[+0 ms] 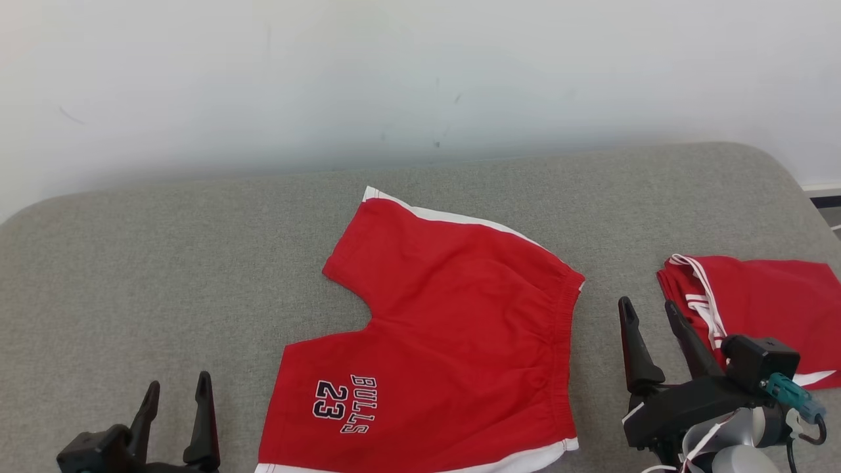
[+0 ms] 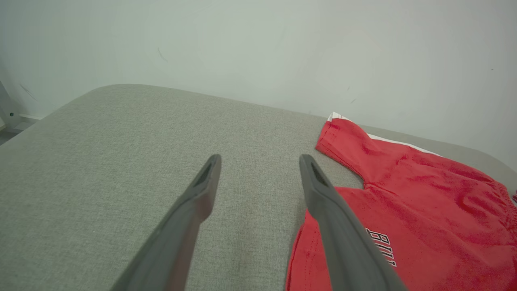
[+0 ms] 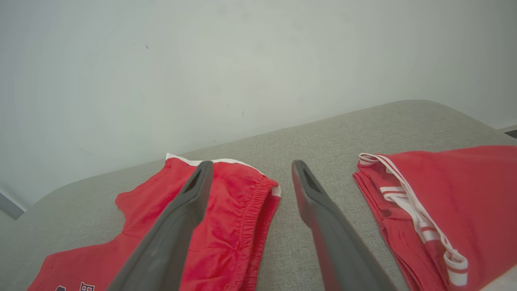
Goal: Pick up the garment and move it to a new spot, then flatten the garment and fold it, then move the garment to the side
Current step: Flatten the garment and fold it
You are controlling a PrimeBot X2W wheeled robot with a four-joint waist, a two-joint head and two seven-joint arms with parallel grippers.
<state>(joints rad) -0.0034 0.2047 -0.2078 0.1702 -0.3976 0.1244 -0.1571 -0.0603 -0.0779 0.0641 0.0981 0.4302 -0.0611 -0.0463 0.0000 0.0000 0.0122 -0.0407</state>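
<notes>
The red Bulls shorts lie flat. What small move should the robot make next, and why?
Probably move the left gripper right, to the near leg's hem of the Bulls shorts, for a folding grasp. The shorts already lie flat on the grey cushion, both grippers are open and off the cloth, and the right gripper hovers beside the waistband.

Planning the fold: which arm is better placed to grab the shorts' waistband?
Right. The right gripper, jaws open, hovers beside the shorts at the waistband; the left gripper is at the leg-hem side.
</notes>
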